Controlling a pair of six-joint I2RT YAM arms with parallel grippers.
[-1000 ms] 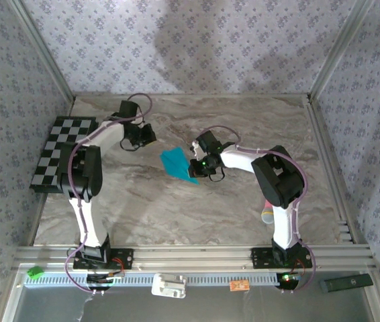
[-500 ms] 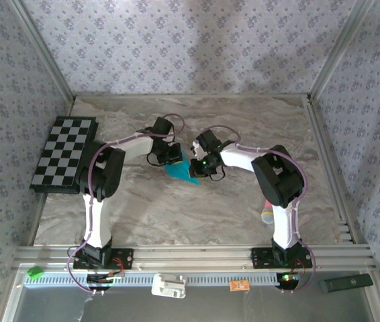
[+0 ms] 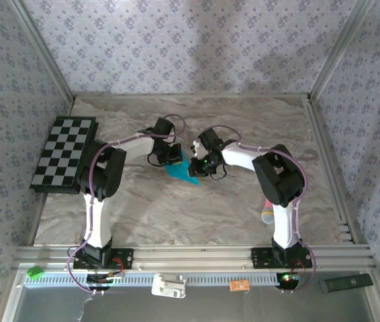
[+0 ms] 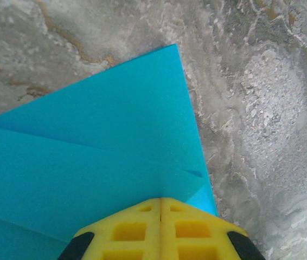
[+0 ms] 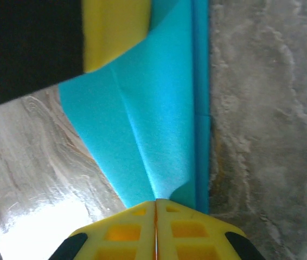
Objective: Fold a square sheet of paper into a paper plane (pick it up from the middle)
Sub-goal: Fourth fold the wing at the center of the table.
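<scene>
A: So what's different from a second ago?

B: The left arm. It was back near the checkered board (image 3: 62, 153), well apart from the work. It has swung across to mid-table, and the left gripper (image 3: 171, 155) now sits on the left, farther edge of the teal-blue paper (image 3: 178, 169).

A: Fingers?

B: They were slightly apart on the way in and have come together. From the left wrist, the yellow pads (image 4: 186, 212) meet with no gap and the paper's edge runs past the right of them, so I read it as pressing down on the sheet.

A: And the other side?

B: The right gripper (image 3: 195, 166) hasn't moved. Its pads (image 5: 191, 216) are pressed together on a pointed corner of the paper, and a crease runs up the sheet toward the left finger (image 5: 115, 32) at the top.

A: Where's the paper, then?

B: Between the two grippers, over the middle of the marble-patterned tabletop (image 3: 257, 121). It's already creased into a narrower shape, not a flat square. I can't tell whether all of it rests on the table or part is lifted slightly off it.

A: Meaning for the task?

B: One end is held and the other pressed down now, so I'd judge the next fold can start, with one gripper anchoring and the other carrying its edge over. The risk is that pulling apart tears the thin sheet or lets it slip.
</scene>
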